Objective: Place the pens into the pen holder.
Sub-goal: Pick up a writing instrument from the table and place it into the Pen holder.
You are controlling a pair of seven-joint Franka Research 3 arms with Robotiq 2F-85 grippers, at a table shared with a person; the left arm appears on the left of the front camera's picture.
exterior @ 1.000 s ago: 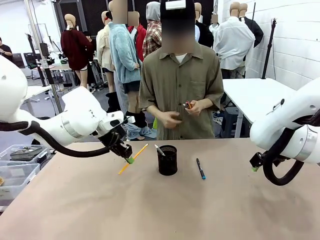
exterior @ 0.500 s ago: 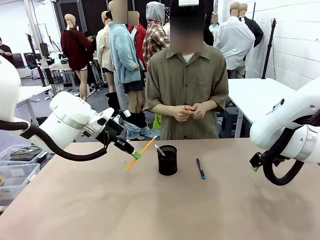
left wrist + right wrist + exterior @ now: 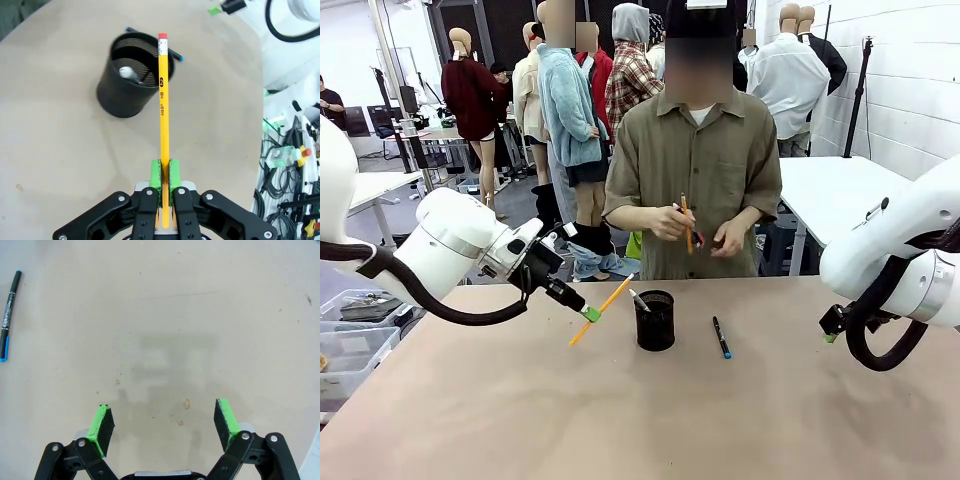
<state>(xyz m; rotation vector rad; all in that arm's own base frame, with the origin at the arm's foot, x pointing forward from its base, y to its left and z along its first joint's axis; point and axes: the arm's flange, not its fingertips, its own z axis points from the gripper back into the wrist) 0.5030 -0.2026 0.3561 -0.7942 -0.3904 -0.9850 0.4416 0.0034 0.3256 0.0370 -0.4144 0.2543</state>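
Pencil, yellow with a red eraser [image 3: 163,100], is pinched between the left gripper's [image 3: 165,176] green pads, tilted beside the black mesh pen holder [image 3: 655,322]. The silver-grey pen [image 3: 130,75] leans inside, its lower part hidden. The left arm [image 3: 470,240] slants down toward the table [image 3: 560,400]. A dark pen with blue ends [image 3: 721,338] lies beyond, partly behind the holder in the left wrist view. The right gripper's [image 3: 167,427] fingers stand apart.
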